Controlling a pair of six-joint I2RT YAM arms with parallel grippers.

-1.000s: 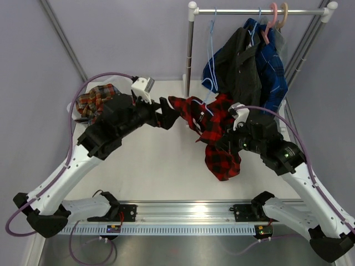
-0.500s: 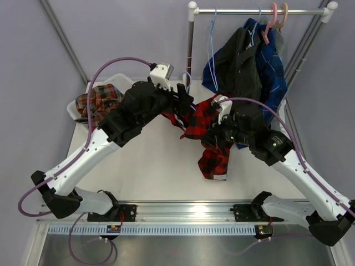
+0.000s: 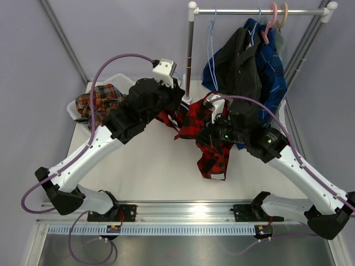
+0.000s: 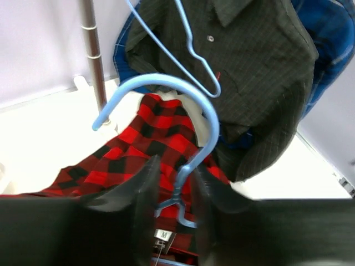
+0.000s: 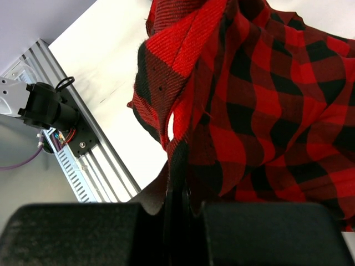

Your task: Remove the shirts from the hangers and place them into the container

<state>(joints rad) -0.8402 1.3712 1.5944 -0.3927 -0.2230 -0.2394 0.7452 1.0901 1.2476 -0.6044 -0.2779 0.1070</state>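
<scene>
Red-checked shirt (image 3: 213,154) hangs pinched in right hand (image 5: 177,193) (left hand (image 4: 173,188), part-spread, straddles blue hanger's (image 4: 161,80) neck).

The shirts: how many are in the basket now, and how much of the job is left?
Done: one brown shirt lies in the basket. In hand: the right tool is shut on the red shirt, and the left tool straddles its hanger at the neck, not yet clamped. Left: freeing that shirt, then the grey shirt and blue shirt hanging on the rail.
</scene>
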